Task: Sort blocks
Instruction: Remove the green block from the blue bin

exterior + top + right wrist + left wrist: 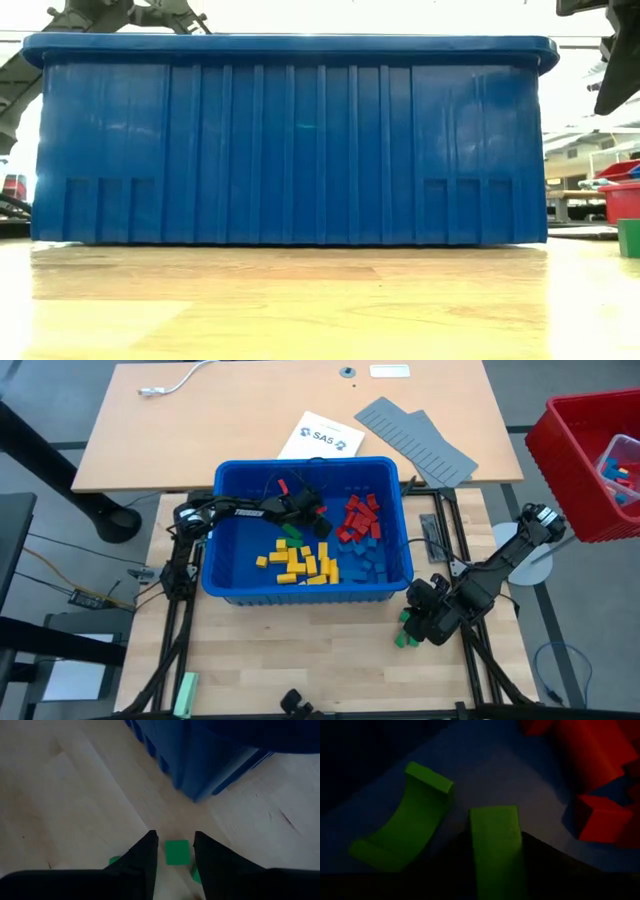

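A: Claw states first, going left to right. Our left claw (pixel 305 520) reaches into the blue bin (pixel 228 470), low over its floor near two green blocks (pixel 427 795). A green block (pixel 495 840) sits right at its tip; we cannot tell whether its jaws are clenched on it or released.

B: And the other one?

A: Our right claw (pixel 412 625) is outside the bin, well above the worktop (pixel 300 660) just past the bin's front right corner. Its fingers (pixel 142 857) stand apart above a green block (pixel 177 852) without touching it, with a few more green blocks (pixel 402 640) beside it.

B: How far along do we judge the sorting?

A: Well along, we think. Inside the bin, yellow blocks (pixel 300 563) cluster at the front, red blocks (pixel 360 515) at the back right, blue blocks (pixel 362 558) below those. Green seems to be the colour left to move out.

B: Anything around or in the way?

A: Behind the bin lie a paper sheet (pixel 320 438) and grey ridged panels (pixel 415 440); a red crate (pixel 580 460) sits at far right. The bin's wall stands between the two claws.
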Tool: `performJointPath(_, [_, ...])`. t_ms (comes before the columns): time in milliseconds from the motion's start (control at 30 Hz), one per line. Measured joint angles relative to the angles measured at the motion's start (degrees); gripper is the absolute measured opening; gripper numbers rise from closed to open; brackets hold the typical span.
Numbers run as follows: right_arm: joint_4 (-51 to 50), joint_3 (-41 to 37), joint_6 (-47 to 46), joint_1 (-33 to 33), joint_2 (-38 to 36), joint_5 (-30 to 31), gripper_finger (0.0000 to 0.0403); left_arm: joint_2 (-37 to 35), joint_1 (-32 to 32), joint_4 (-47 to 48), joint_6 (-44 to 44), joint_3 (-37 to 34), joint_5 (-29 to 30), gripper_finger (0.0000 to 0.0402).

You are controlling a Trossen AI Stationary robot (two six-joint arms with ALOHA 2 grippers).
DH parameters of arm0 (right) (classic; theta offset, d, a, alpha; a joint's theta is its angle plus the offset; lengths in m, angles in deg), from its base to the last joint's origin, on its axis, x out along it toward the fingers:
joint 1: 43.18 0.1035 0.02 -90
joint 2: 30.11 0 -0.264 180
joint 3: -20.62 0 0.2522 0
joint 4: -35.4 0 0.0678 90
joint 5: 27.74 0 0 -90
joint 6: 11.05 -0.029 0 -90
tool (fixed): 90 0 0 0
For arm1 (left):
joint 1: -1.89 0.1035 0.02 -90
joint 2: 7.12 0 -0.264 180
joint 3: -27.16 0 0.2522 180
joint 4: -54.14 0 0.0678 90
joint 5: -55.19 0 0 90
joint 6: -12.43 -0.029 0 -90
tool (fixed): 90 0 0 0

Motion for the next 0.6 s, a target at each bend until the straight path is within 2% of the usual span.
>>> performJointPath(67, [0.37,0.0,0.0,0.0,-0.25,-0.04,0.0114,-0.05,0.07,0.35,-1.34,0.02,0.56,0.0136])
performJointPath(133, [0.77,0.23,0.0,0.02,-0.99,-0.27,0.0109,-0.65,0.15,1.42,-3.05,0.01,0.17,0.0136])
performJointPath(267, [0.35,4.78,1.94,0.15,-2.91,-2.77,0.0092,-4.7,0.19,2.98,-5.72,-0.16,-5.67,0.0136])
performJointPath(367, [0.37,10.16,4.09,0.13,-4.54,-1.63,0.008,-10.0,-0.06,3.06,-7.11,-0.1,-10.04,0.0136])
performJointPath(500, [5.25,16.43,10.27,-0.42,-6.25,6.59,0.0071,-17.53,-0.18,3.31,-8.91,-0.07,-16.37,0.015])
performJointPath(600, [13.62,18.19,23.66,-1.33,-6.4,16.23,0.007,-23.8,-0.24,1.3,-9.06,-0.07,-21.56,0.0154])
